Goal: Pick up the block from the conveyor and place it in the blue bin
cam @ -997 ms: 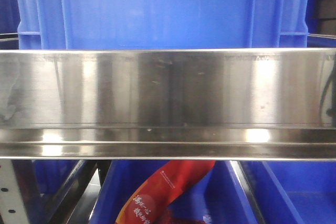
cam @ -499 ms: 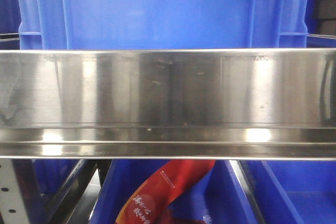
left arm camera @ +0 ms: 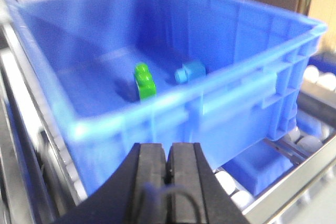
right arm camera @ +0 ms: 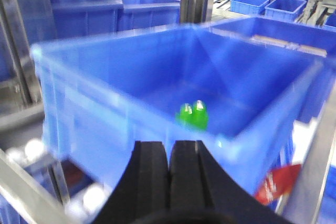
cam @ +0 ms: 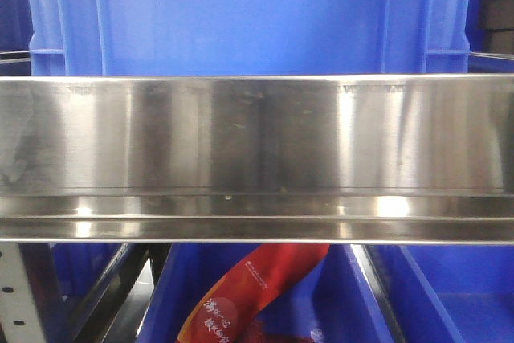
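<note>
Left claw (left arm camera: 168,166) and right claw (right arm camera: 169,174) clenched, empty, outside the blue bin (left arm camera: 220,100); green block (left arm camera: 145,81) inside.

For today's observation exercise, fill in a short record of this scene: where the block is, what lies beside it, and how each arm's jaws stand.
block: green block lying on the floor of the blue bin
neighbour: a light blue block beside it in the left wrist view
left gripper: jaws closed, empty, outside the bin
right gripper: jaws closed, empty, outside the bin
front view: steel rail, red packet below
</note>
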### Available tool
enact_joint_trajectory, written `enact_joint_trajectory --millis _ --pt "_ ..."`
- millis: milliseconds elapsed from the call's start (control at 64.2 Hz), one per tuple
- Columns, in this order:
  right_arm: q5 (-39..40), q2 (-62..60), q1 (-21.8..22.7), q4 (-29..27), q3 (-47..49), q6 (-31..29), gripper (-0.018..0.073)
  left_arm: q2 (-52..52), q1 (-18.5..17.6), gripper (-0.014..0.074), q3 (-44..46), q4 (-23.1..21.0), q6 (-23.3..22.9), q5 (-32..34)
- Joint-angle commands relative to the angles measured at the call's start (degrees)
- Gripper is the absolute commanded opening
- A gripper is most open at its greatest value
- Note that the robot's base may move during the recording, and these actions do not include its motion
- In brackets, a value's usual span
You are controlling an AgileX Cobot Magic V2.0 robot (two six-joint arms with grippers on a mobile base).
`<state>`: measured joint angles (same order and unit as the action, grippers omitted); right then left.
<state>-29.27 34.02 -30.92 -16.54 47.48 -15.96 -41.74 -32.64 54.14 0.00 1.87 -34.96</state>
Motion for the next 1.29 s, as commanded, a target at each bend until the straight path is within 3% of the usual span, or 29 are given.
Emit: enact_joint_trajectory --millis 0,312,1044,1153,1278 --pt "3.0 -4.2 -0.1 0.4 -5.3 -0.1 -0.0153 5.8 0.0 -0.0111 -6.9 0.0 -0.6 7.4" --pt "7.4 -10.6 -0.1 0.4 -15.8 -0.1 -0.0153 14.5 0.0 -0.0111 -23.3 -3.9 -0.6 21.1" --pt "9.0 -10.6 -0.1 0.4 -15.8 -0.1 -0.0153 14.6 0.0 -0.0111 -23.6 -3.6 -0.6 21.0" --pt "9.0 -10.6 -0.1 0.4 -15.8 -0.1 -0.0153 15.3 3.0 -0.0111 -24.0 -1.0 -0.6 21.0" --pt "9.0 -10.6 -0.1 0.4 -15.8 -0.1 -0.0153 18.6 10.8 -0.0111 -27.1 -1.0 -0.6 22.9"
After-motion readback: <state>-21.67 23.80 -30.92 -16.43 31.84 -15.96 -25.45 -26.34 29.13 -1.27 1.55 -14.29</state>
